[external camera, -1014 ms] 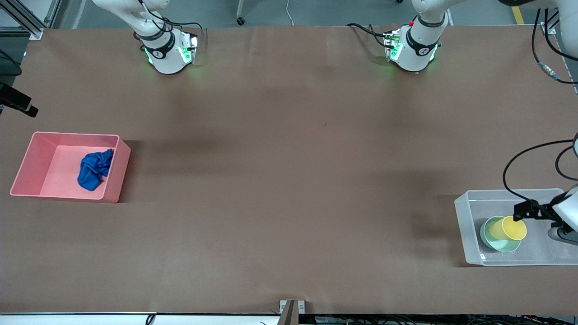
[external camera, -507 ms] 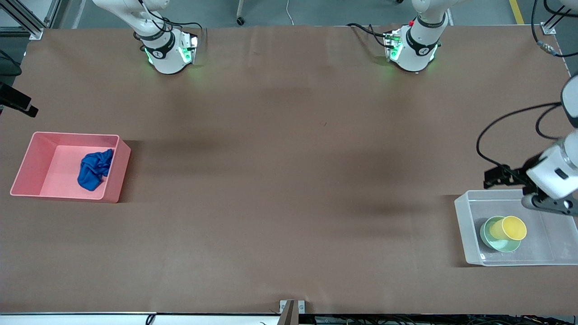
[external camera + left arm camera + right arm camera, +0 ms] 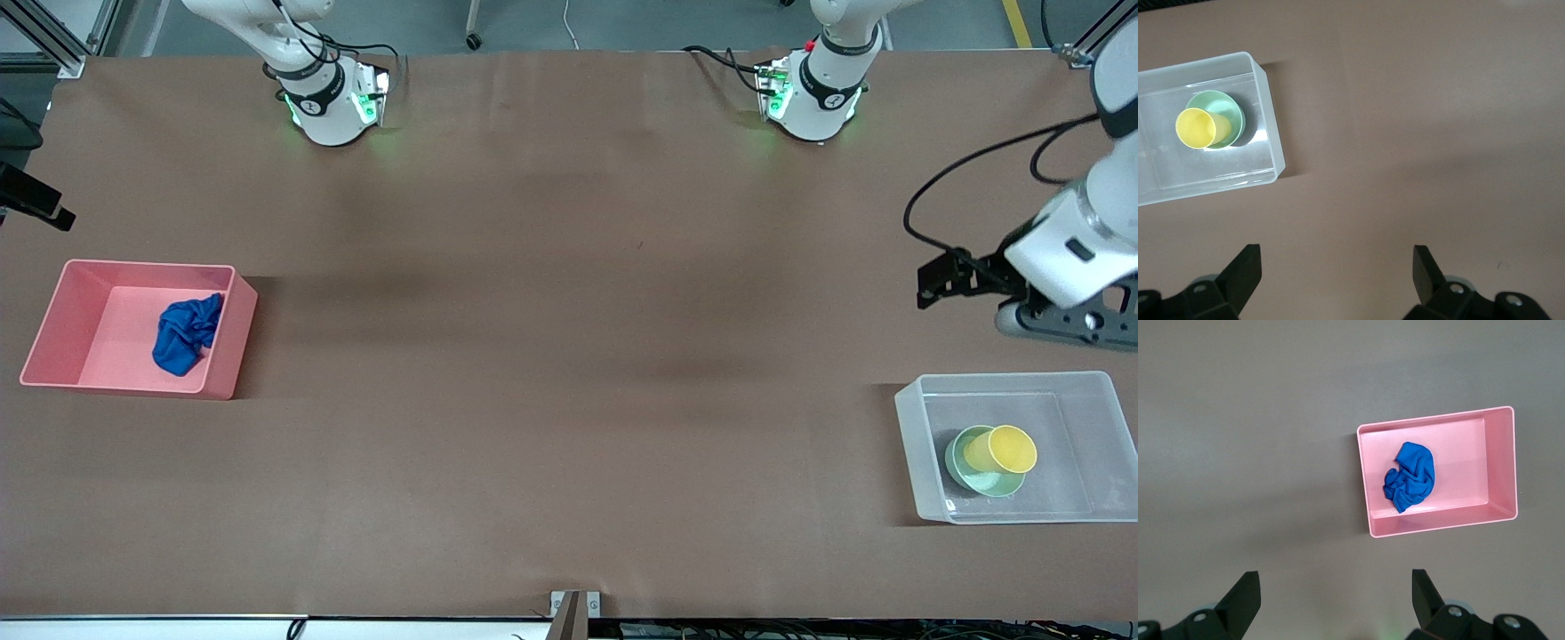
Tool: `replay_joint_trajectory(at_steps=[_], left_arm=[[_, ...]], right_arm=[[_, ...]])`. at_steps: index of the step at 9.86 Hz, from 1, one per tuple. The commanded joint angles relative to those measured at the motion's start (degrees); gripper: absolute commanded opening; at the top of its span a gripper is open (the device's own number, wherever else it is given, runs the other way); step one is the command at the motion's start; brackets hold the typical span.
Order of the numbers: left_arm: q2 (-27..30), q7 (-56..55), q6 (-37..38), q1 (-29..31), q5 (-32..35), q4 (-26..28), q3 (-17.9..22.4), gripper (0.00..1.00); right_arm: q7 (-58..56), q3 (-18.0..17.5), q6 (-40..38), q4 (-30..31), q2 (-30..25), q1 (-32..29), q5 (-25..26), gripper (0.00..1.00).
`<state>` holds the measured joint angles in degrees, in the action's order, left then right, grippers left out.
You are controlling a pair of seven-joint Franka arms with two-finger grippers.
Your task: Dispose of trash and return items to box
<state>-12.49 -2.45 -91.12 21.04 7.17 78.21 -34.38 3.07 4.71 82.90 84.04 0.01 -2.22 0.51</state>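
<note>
Left claw (image 3: 929,289) open and empty above bare table, clear box (image 3: 910,437) with yellow cup (image 3: 1000,449) nested in mint bowl (image 3: 982,477) just beside. Right claw (image 3: 1335,597) open, hovering off the pink bin (image 3: 1370,483) holding the blue cloth (image 3: 1409,477). Looks done; retract both straight up, clear of rims.

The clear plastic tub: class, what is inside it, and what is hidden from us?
Inside the clear tub sits a mint-green bowl with a yellow cup lying tilted in it. The cup covers part of the bowl's inside, so that part cannot be seen.

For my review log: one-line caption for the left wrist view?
Open left hand over bare table; yellow cup in green bowl inside clear box.
</note>
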Motion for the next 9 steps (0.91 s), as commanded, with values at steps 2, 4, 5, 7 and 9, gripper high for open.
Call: replay_joint_trajectory(at_steps=[2, 4, 5, 7, 9], left_arm=[[2.39, -0.45, 0.85, 0.84, -0.84, 0.56, -0.43, 1.0], [4.3, 0.34, 5.49, -3.78, -0.93, -0.87, 3.14, 1.0], [6.67, 0.52, 5.6, -10.26, -3.72, -0.35, 12.05, 1.0], [9.49, 0.69, 5.95, -19.87, -7.08, 1.49, 24.84, 1.0], [12.65, 0.69, 5.78, -23.49, -6.91, 5.61, 28.12, 1.0]], right_arm=[[-0.52, -0.31, 0.34, 1.56, -1.42, -0.33, 0.64, 1.0], [-0.52, -0.31, 0.34, 1.56, -1.42, -0.33, 0.64, 1.0], [-0.52, -0.31, 0.34, 1.56, -1.42, -0.42, 0.64, 1.0], [-0.52, -0.31, 0.42, 1.56, -1.42, -0.42, 0.64, 1.0], [-0.43, -0.31, 0.43, 1.56, -1.42, -0.42, 0.64, 1.0]])
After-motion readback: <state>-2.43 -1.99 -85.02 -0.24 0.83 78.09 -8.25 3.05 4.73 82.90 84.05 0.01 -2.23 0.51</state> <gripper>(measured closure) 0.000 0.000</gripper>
